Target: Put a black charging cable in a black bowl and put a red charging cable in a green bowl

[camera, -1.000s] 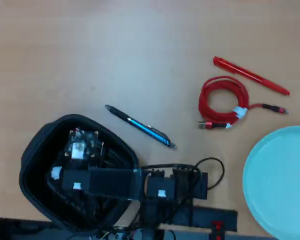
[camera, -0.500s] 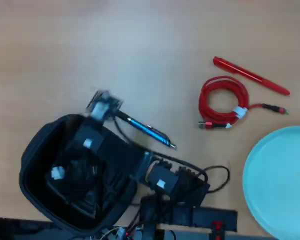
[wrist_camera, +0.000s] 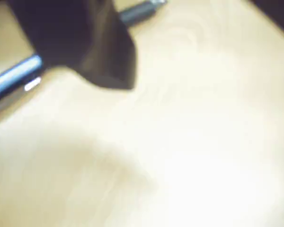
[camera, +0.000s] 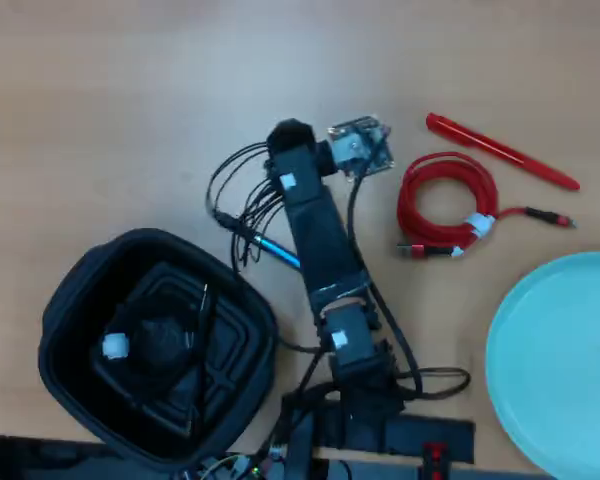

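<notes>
In the overhead view the black charging cable [camera: 158, 338] lies coiled inside the black bowl [camera: 75, 290] at the lower left, its white band showing. The red charging cable [camera: 442, 208] lies coiled on the table right of the arm, apart from the pale green bowl [camera: 560, 360] at the lower right, which holds nothing. My gripper [camera: 288, 136] is at the top of the arm, over bare table left of the red cable. In the wrist view only a blurred dark jaw [wrist_camera: 92, 47] shows, so its state is unclear.
A straight red pen [camera: 500, 152] lies above the red cable. A blue pen [camera: 278, 250] lies partly under the arm and shows behind the jaw in the wrist view [wrist_camera: 16, 75]. The arm's black wires [camera: 235, 200] loop left of it. The arm's base [camera: 365, 400] is at the front edge.
</notes>
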You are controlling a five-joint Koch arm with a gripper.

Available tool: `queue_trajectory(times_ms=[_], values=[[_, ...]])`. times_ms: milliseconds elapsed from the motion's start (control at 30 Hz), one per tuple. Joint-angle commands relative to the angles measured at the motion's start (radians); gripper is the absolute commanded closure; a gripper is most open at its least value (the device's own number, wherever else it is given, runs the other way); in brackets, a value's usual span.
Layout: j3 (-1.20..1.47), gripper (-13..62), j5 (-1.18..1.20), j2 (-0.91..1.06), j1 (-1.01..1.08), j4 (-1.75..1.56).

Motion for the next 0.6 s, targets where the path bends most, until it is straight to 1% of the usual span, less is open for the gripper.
queue_trajectory(times_ms=[0,167,300,400,467,567], values=[[-0.086,4.0,0.006,0.021,0.098,0.063],[-0.017,4.2,0.015,0.02,0.364,0.19],[0.094,4.2,0.124,0.014,0.514,0.192],[0.152,4.2,0.215,0.011,0.572,0.192],[0.179,4.2,0.284,0.011,0.575,0.189],[0.181,4.2,0.451,0.009,0.568,0.193]])
